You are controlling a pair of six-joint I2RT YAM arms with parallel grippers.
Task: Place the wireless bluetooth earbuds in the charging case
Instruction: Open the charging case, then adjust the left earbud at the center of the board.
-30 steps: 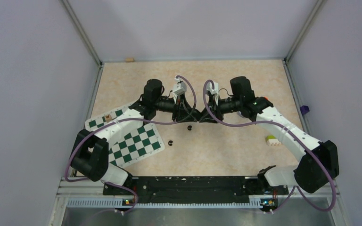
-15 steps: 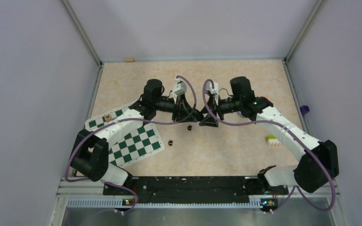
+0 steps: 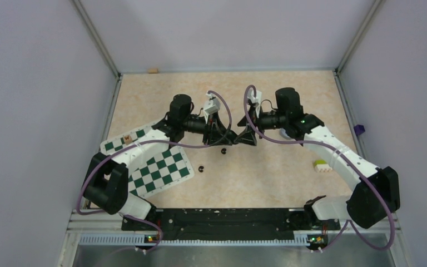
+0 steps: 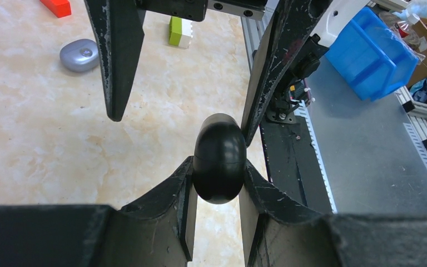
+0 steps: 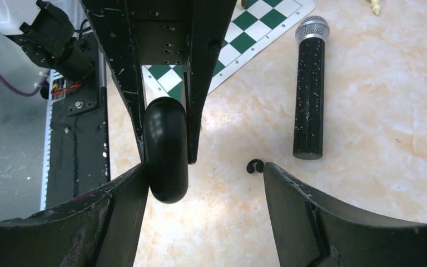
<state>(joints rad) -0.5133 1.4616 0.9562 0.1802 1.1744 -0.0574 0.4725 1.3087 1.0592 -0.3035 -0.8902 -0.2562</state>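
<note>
Moved: right wrist has shifted slightly toward the far side since the earlier frame; left arm and the loose items are unchanged.
Table [image 3: 267,172]: beige marbled top, with both arms reaching in to meet at the middle.
Chessboard [image 3: 161,167]: green and white mat, lying flat at the left and partly under the left arm.
Microphone [image 5: 309,94]: black with a silver head, lying on the table just beside the chessboard edge.
Left gripper [image 4: 217,167]: jaws pinching the black charging case [image 4: 218,158], one finger on each side, with the case held above the table.
Right gripper [image 5: 205,169]: jaws spread wide and facing the left gripper. One finger is right up against the case, but contact can't be confirmed.
Black charging case: smooth rounded pebble with a seam around it; it looks closed.
Pale purple case [image 4: 79,55]: closed, on the table to the right of the grippers, beside the right arm.
Block [image 3: 322,166]: yellow-green and white, on the table at the right, well apart from the grippers.
Black earbud [image 3: 224,150]: on the table just near of the two grippers, not held.
Second black earbud [image 3: 201,168]: on the table nearer and to the left, close to the chessboard corner.
Purple earbuds: can't find them in any view.
</note>
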